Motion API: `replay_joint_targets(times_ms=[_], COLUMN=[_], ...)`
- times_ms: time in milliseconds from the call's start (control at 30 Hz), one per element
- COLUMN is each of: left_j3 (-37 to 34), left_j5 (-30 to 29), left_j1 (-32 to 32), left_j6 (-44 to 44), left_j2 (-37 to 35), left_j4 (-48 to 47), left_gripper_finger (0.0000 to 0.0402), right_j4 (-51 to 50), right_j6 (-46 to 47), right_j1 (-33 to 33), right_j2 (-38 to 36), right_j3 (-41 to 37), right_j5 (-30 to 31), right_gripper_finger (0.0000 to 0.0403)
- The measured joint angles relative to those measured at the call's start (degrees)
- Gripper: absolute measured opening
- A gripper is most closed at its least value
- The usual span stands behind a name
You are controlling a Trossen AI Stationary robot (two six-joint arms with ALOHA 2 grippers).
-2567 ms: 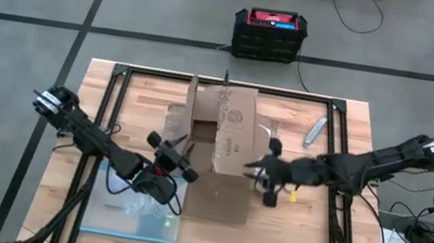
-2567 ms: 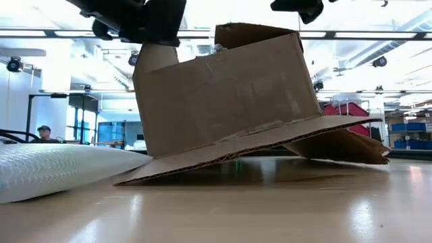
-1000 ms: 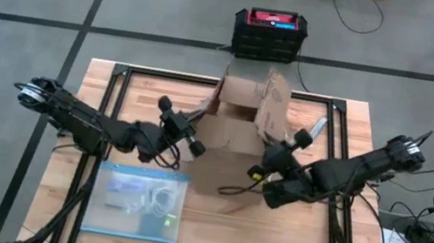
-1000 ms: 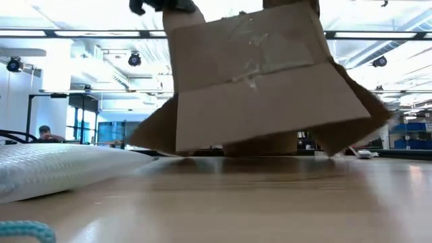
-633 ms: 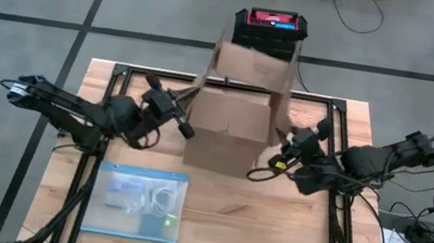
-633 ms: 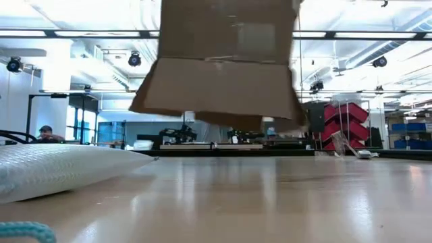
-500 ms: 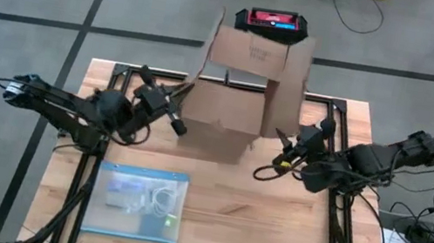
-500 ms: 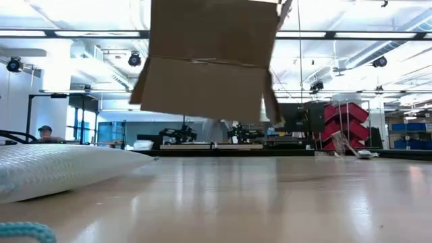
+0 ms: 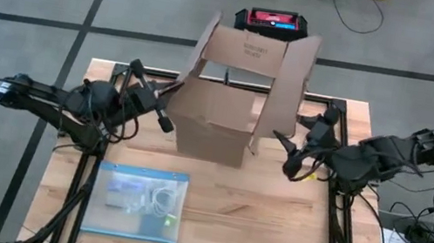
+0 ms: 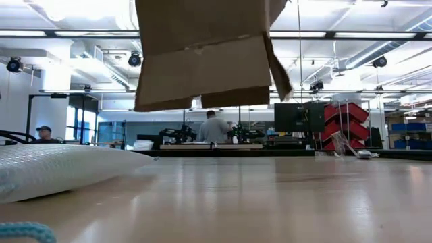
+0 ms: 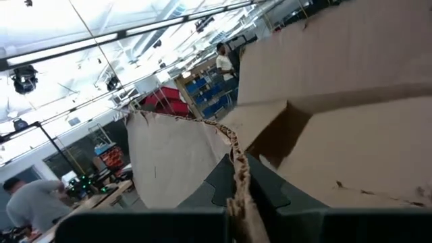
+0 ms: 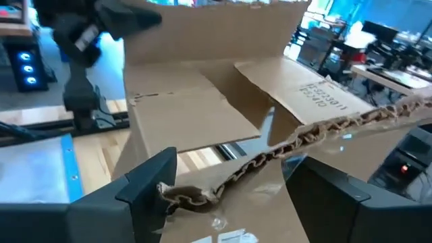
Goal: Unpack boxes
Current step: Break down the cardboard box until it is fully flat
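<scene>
The brown cardboard box (image 9: 223,114) hangs in the air over the middle of the table, flaps spread; the low view shows it (image 10: 202,54) clear of the tabletop. My left gripper (image 9: 174,95) is at its left side, shut on a flap. My right gripper (image 9: 284,150) stands open beside the right flap (image 9: 288,85). In the right wrist view that flap's ragged edge (image 12: 270,156) runs between the parted fingers (image 12: 152,182); whether it touches them I cannot tell. My left gripper pinches the corrugated edge of the box's left flap (image 11: 236,172) between its two fingers (image 11: 270,189). It comes in about level from the table's left. The box hangs from this hold, lifted clear of the table.
A clear blue-edged plastic bag (image 9: 138,201) with a white cable inside lies near the table's front left, and it also shows in the low view (image 10: 61,172). A black crate with a red top (image 9: 271,20) stands on the floor behind the table. People work in the room beyond.
The box has risen from the table and now hangs clear, shifted toward the far edge. My left gripper has gone up and toward the table's far edge with the flap. My right gripper has opened, let go of the right flap and drawn back toward the right edge.
</scene>
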Motion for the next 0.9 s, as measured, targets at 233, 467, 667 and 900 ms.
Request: replay_joint_targets(times_ms=[233, 467, 667, 900], left_j3=[0.0, 0.0, 0.0, 0.0], left_j5=[0.0, 7.4, 17.4, 24.9], left_j1=[3.0, 3.9, 3.9, 3.8], left_j6=[-0.2, -3.5, -8.4, -15.0], left_j2=[-1.6, -1.7, -0.9, 0.8], left_j4=[-3.2, -7.0, -5.0, -3.5], left_gripper_finger=[0.0, 0.0, 0.0, 0.0], right_j4=[-1.2, -7.4, -0.3, 0.8], right_j6=[4.4, 12.4, 4.8, -0.5], right_j1=[0.2, 1.0, -0.6, -1.4], right_j2=[0.4, 2.9, 4.5, 13.0], right_j3=[0.1, -0.2, 0.5, -1.8], right_j5=[-6.9, -10.4, -9.6, -5.3], right_gripper_finger=[0.0246, 0.0258, 0.024, 0.0183])
